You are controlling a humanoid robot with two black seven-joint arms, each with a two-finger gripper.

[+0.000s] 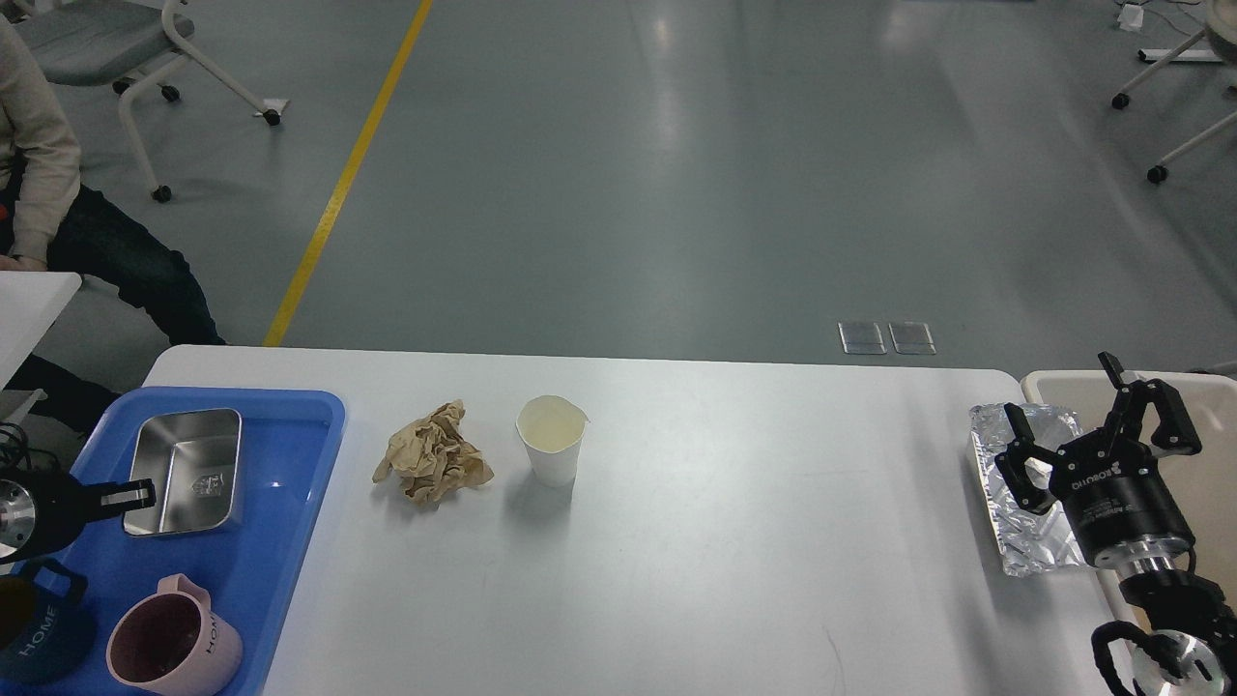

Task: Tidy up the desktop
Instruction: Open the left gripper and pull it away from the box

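The white desktop (734, 551) carries a crumpled brown paper ball (432, 467) and an upright white paper cup (552, 440) left of centre. At its right edge lies a crinkled foil tray (1026, 522). My right gripper (1066, 398) hovers open above that foil, with nothing between its fingers. On the left, a steel container (184, 471) is held just above the blue tray (280, 551). My left gripper (133, 495) reaches in from the left edge, its fingers closed on the container's left rim.
A pink mug (174, 646) and a dark teal mug (39, 640) stand at the blue tray's near end. A beige bin (1213, 483) sits just off the desktop's right edge, behind my right gripper. A seated person (58, 232) is at the far left.
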